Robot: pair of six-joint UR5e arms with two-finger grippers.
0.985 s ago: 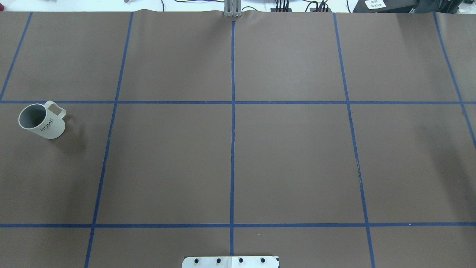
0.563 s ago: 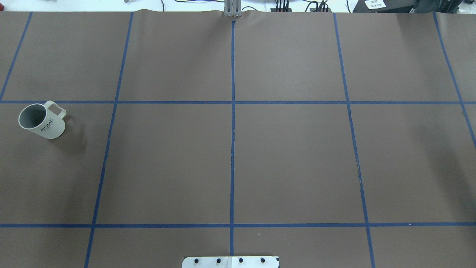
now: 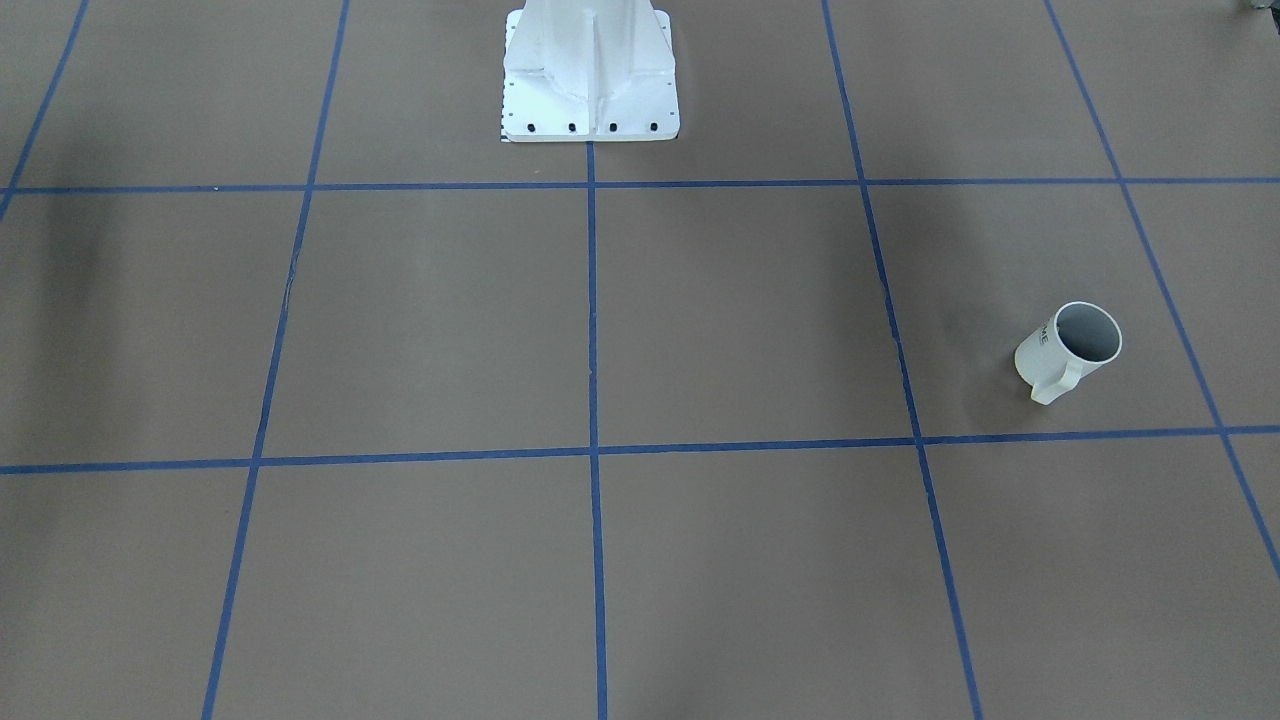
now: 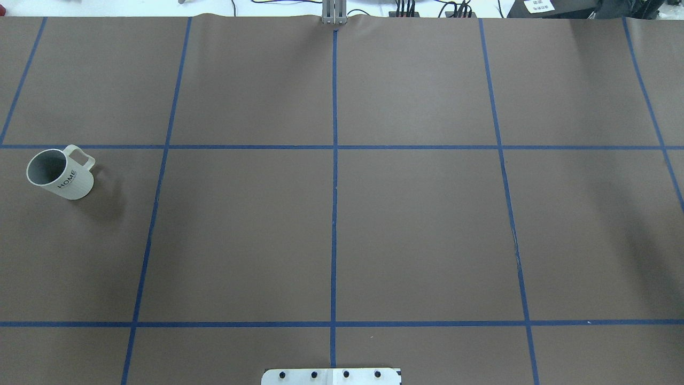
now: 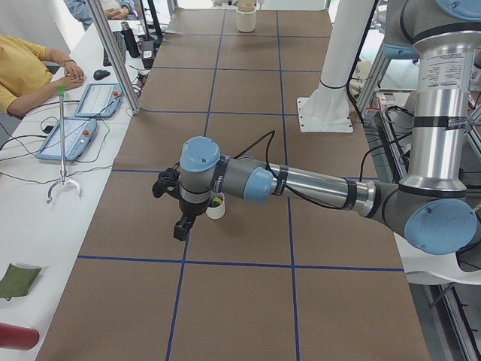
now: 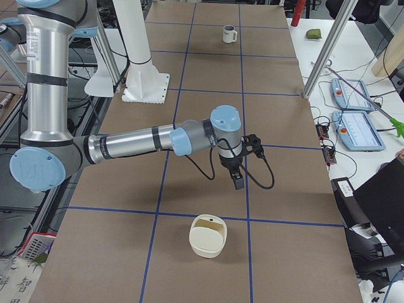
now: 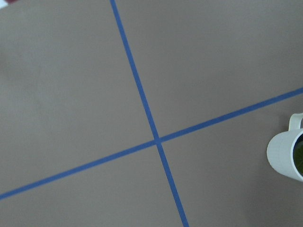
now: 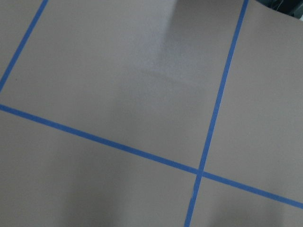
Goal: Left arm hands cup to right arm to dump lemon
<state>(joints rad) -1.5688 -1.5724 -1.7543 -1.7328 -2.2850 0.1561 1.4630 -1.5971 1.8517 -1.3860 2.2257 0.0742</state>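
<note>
Overhead exterior view shows the cup standing upright on the brown counter. It is at the robot's far left, in a square marked by blue tape lines. Its loop handle points away from the robot and the black "HOME" lettering faces the robot. The front-facing view shows the same cup with its handle turned toward the operators' side, well apart from the robot's white base.

From the left end of the counter, the left arm stretches out high over the paper. The left pincer points downward, well above the cup's height. I cannot tell from this side view whether it is released or clenched. The lemon shows as a small yellow-green spot inside the cup. The left wrist camera catches the cup at its right edge with a dark green patch inside.

From the right end, the right pincer hangs over the counter near a tape crossing, far from the cup. I cannot tell its state either. A beige tub sits on the counter near it, toward the camera.
</note>
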